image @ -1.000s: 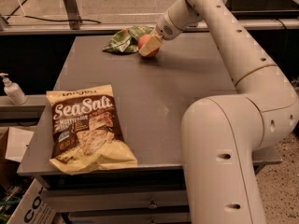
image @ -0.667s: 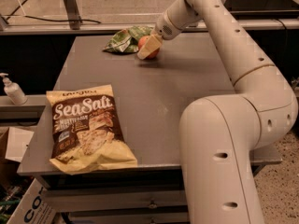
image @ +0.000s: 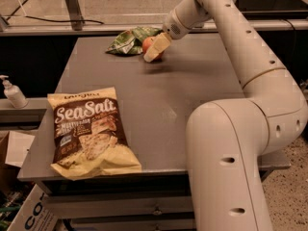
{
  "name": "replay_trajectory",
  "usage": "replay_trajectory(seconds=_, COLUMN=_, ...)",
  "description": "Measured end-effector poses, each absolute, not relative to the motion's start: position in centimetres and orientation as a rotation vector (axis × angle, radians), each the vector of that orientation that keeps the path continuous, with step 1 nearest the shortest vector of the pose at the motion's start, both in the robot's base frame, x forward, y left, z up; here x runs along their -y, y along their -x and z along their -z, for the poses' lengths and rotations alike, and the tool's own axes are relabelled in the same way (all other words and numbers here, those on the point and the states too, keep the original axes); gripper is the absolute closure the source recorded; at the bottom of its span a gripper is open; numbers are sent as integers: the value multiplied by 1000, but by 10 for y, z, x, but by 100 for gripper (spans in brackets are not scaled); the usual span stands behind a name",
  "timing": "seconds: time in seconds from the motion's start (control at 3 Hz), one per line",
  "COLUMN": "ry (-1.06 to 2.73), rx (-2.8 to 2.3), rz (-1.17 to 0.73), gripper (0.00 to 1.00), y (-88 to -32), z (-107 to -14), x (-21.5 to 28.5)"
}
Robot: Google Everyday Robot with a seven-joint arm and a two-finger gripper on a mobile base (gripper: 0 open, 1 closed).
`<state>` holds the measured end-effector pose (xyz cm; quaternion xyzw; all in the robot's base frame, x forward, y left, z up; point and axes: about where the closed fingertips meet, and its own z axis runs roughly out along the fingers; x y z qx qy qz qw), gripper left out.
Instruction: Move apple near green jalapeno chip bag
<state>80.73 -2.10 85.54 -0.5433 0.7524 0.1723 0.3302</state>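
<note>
Hardly anything has moved since a second ago: the gripper [image: 152, 52] sits at the same spot near the far edge of the table [image: 192, 90], and a little more of the apple [image: 147, 43] shows on its left side than before.

The single camera view looks down across the grey table. The white arm [image: 240, 47] rises from the bulky base at the lower right, bends high over the table's right side and comes down to the gripper at the back. The gripper's pale tip slants across the front of the apple and hides its right half (whether it grips the fruit or has let it go, I cannot tell). The apple is low at the table surface, with a dark shadow just under it. It lies just beside the green chip bag [image: 127, 40], which is crumpled at the far edge, to the apple's left; the two look to be touching or nearly so.

Well apart from them, at the near left corner, a large yellow and brown Sea Salt bag [image: 91, 131] lies flat. A pump bottle [image: 13, 94] stands on a ledge off the table's left side.
</note>
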Motion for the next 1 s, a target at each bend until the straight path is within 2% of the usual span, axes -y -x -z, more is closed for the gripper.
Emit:
replay_trajectory(seconds=0.67, ry=1321, rx=-1956, rz=-493, gripper=0, y=-783, z=-873, x=96)
replay_trajectory(seconds=1.0, ry=1311, rx=-1963, rz=-489, gripper=0, y=-783, z=-871, x=104)
